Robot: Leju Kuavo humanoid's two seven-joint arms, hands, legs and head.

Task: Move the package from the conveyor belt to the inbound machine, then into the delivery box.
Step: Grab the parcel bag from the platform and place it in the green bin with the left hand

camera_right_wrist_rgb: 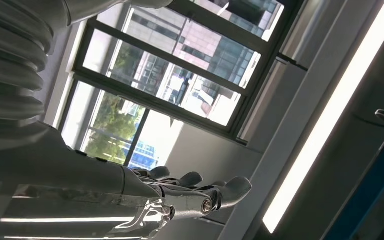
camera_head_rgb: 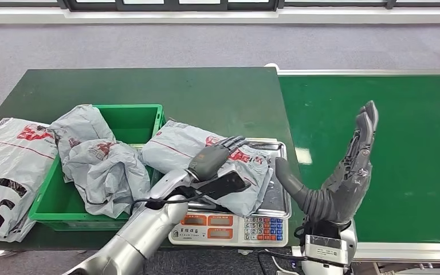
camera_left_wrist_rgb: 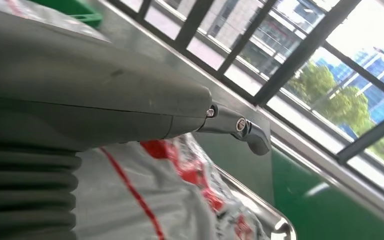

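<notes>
A grey package (camera_head_rgb: 177, 150) with red print lies on the steel tray of the inbound machine (camera_head_rgb: 229, 228), a scale with a keypad. One end of the package overlaps the rim of the green delivery box (camera_head_rgb: 132, 117). My left hand (camera_head_rgb: 209, 161) rests on top of the package with its fingers stretched out flat. The left wrist view shows that hand (camera_left_wrist_rgb: 105, 105) just above the package (camera_left_wrist_rgb: 145, 200). My right hand (camera_head_rgb: 344, 177) is raised at the near edge of the conveyor belt (camera_head_rgb: 401, 149), fingers straight up, thumb apart, holding nothing. In the right wrist view the right hand (camera_right_wrist_rgb: 130, 185) points at the ceiling.
Crumpled grey packages (camera_head_rgb: 106, 169) fill the near left part of the green box. Another large grey package (camera_head_rgb: 8, 172) lies on the dark green table (camera_head_rgb: 206, 91) to the left of the box. The belt's green surface is bare.
</notes>
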